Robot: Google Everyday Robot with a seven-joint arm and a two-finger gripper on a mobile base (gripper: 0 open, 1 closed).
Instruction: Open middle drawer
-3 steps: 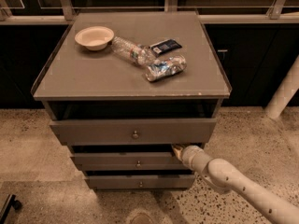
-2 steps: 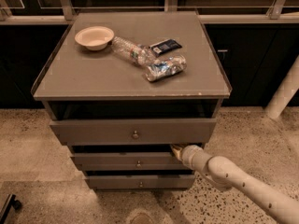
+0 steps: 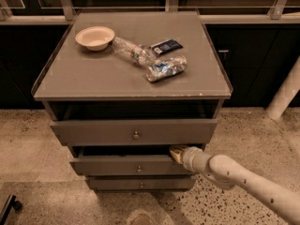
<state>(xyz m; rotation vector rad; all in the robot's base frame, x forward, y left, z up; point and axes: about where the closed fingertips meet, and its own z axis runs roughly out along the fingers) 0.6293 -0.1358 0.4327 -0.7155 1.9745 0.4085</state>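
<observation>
White arm (image 3: 243, 182) stretched from lower right, tool (image 3: 177, 153) leading, pointing left

Robot lab: terrazzo floor (image 3: 255, 132), claw (image 3: 174, 153) at middle drawer (image 3: 117, 166).

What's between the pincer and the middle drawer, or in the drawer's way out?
Nothing visible. The pincer is at the top edge of the middle drawer, right of its knob, just under the pulled-out top drawer. Only the robot's own arm crosses in front of it, at the right.
</observation>
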